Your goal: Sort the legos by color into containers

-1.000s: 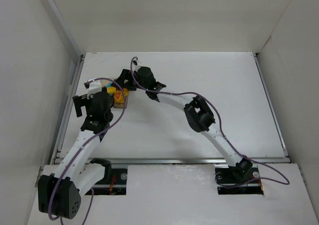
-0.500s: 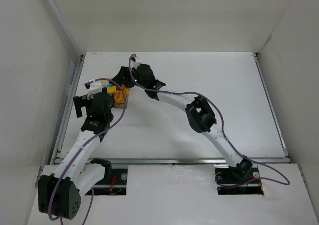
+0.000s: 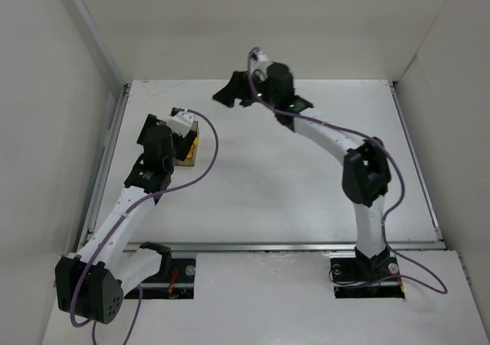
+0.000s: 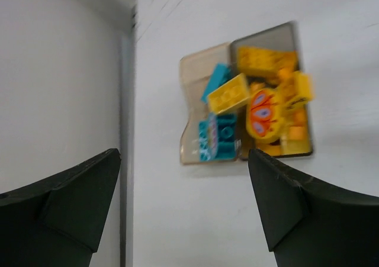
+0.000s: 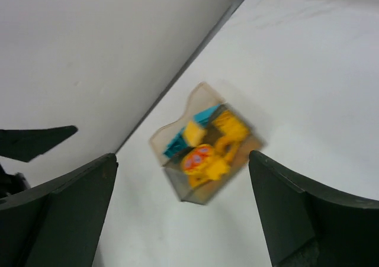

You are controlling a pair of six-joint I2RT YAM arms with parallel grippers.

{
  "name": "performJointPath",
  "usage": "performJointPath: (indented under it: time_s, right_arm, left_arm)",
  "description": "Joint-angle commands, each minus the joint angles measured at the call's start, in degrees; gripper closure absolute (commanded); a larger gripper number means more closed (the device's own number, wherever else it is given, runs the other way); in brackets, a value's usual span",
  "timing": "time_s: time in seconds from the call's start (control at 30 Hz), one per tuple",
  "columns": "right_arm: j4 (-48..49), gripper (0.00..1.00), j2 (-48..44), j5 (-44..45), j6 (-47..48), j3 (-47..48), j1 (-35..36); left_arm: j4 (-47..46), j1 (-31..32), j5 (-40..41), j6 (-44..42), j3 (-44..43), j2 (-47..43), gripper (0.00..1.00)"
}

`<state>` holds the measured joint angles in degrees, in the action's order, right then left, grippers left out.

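Observation:
The two joined containers (image 4: 207,71) sit near the table's left edge, and also show in the top view (image 3: 186,157) and the right wrist view (image 5: 177,184). The tan-clear box holds cyan bricks (image 4: 216,134). A yellow brick (image 4: 228,93) lies tilted across the divider. The dark box holds yellow bricks (image 4: 266,63) and an orange round piece with purple spots (image 4: 263,114). My left gripper (image 3: 178,131) hovers over the boxes, open and empty (image 4: 183,154). My right gripper (image 3: 228,94) is raised near the back wall, open and empty (image 5: 182,154), with the boxes off to its left.
The left side wall (image 4: 59,71) and a grey rail (image 4: 125,101) run close beside the containers. The back wall (image 3: 268,24) is just behind the right gripper. The white table (image 3: 306,177) spreads to the right.
My right gripper has lifted off the containers and swung back and to the right, toward the back wall. My left wrist has turned and moved in closer over the containers.

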<state>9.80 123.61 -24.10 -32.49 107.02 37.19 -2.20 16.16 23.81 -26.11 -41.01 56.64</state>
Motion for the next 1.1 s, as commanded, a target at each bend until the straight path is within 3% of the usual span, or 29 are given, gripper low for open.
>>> performJointPath:
  time_s: [0.0,0.13,0.3,0.37,0.6,0.77,1.07]
  right_arm:
    - [-5.4,0.02,-11.3,-1.9,10.7,-6.5,-7.0]
    - [-12.5,0.0,-19.6,0.3,20.1,-16.0,-10.3]
    - [-19.4,0.0,-20.3,-7.7,28.4,-16.5,-12.2]
    - [-21.8,0.0,-19.7,-8.4,29.9,-16.0,-12.2]
    - [-24.5,0.0,-16.3,-12.3,32.6,-12.5,-14.0]
    - [-25.3,0.0,-15.2,-15.2,33.1,-12.5,-15.7]
    - [-24.7,0.0,-14.1,-17.5,33.1,-13.6,-16.4]
  left_arm:
    - [5.7,0.4,-22.0,-7.9,-8.0,2.0,0.14]
    - [12.3,-3.0,-32.3,-12.6,-16.2,9.0,0.15]
    - [25.0,-8.9,-46.2,-23.8,-29.9,21.6,0.2]
    - [29.1,-11.1,-48.0,-27.6,-35.5,27.3,0.22]
    - [32.1,-14.0,-46.7,-44.8,-38.6,35.4,0.26]
    - [34.5,-15.5,-46.7,-49.6,-40.5,39.7,0.26]
    - [35.0,-16.6,-47.2,-50.9,-43.1,44.2,0.27]
